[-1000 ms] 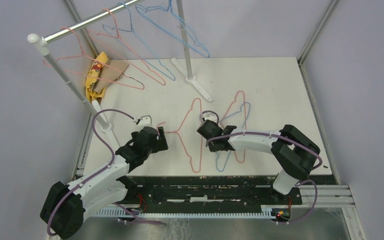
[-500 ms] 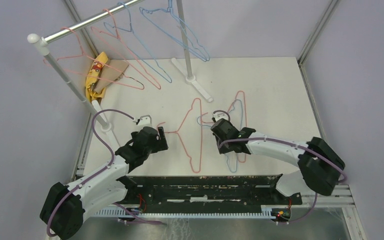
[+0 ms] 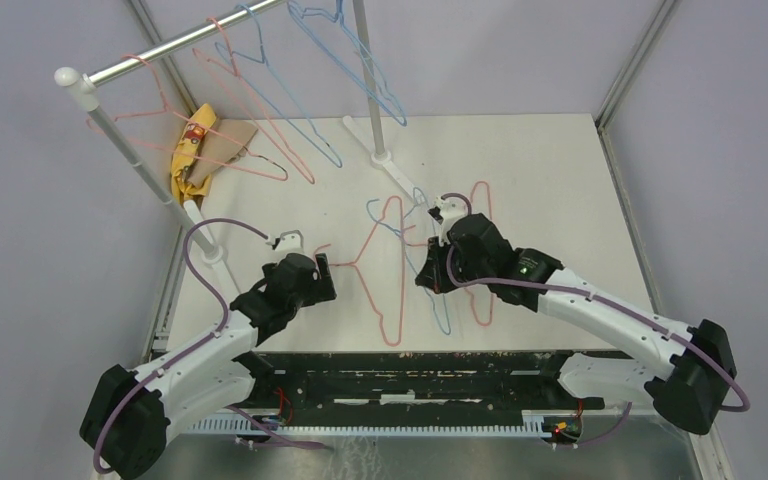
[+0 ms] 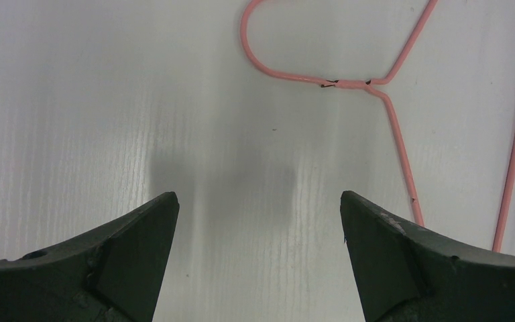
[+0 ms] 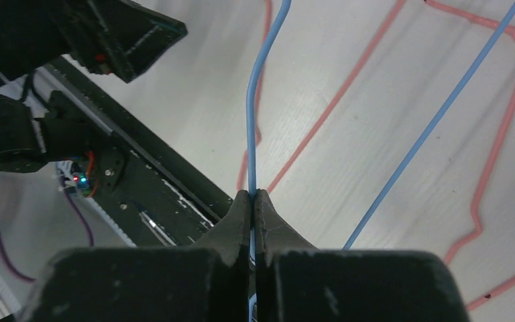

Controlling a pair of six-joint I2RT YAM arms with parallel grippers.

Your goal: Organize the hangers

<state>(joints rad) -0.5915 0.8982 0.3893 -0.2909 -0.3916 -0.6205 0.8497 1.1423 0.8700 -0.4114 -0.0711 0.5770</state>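
Observation:
My right gripper (image 3: 428,277) is shut on a light blue hanger (image 3: 442,312), pinching its thin wire (image 5: 251,134) between the fingertips (image 5: 252,196). That hanger tilts over two pink hangers lying flat on the white table. One pink hanger (image 3: 401,290) lies in the middle. The other (image 3: 486,200) is partly under my right arm. My left gripper (image 3: 332,268) stands open just left of the middle hanger's hook (image 4: 349,83), with only bare table between its fingers (image 4: 258,201). More pink (image 3: 250,110) and blue hangers (image 3: 360,70) hang on the rail.
The silver rail (image 3: 170,50) on white poles crosses the back left, and one white foot (image 3: 390,170) reaches toward the table's middle. A yellow item on brown cardboard (image 3: 192,150) lies by the left pole. A black frame (image 3: 410,365) runs along the near edge.
My right gripper has shut on the blue hanger and lifted it up over the pink hangers. The left arm has not moved.

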